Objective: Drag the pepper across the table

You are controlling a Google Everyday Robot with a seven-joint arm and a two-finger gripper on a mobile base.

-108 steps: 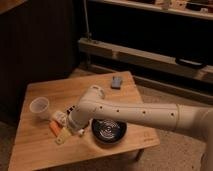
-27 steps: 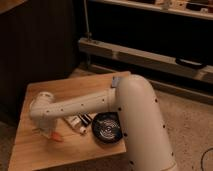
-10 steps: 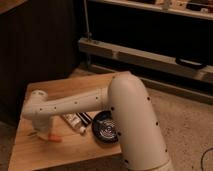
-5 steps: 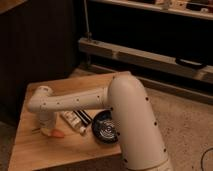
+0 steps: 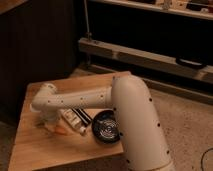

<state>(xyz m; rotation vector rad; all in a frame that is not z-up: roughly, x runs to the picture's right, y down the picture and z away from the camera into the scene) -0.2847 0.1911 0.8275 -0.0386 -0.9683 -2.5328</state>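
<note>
The pepper (image 5: pixel 60 129) is a small orange sliver lying on the light wooden table (image 5: pixel 55 152), left of centre. My gripper (image 5: pixel 48 121) points down at the end of the white arm, just left of the pepper and right against it. The wrist hides the gripper's tip and the pepper's left end. I cannot tell whether the pepper is being touched or held.
A white tube-shaped bottle (image 5: pixel 74 121) lies just right of the pepper, with a black-and-white striped item (image 5: pixel 83 115) beside it. A black bowl (image 5: pixel 106 128) sits further right near the front edge. My big white arm (image 5: pixel 132 115) covers the table's right side.
The wrist has shifted a little to the right and toward the far side. The orange pepper has moved slightly the same way with it.
</note>
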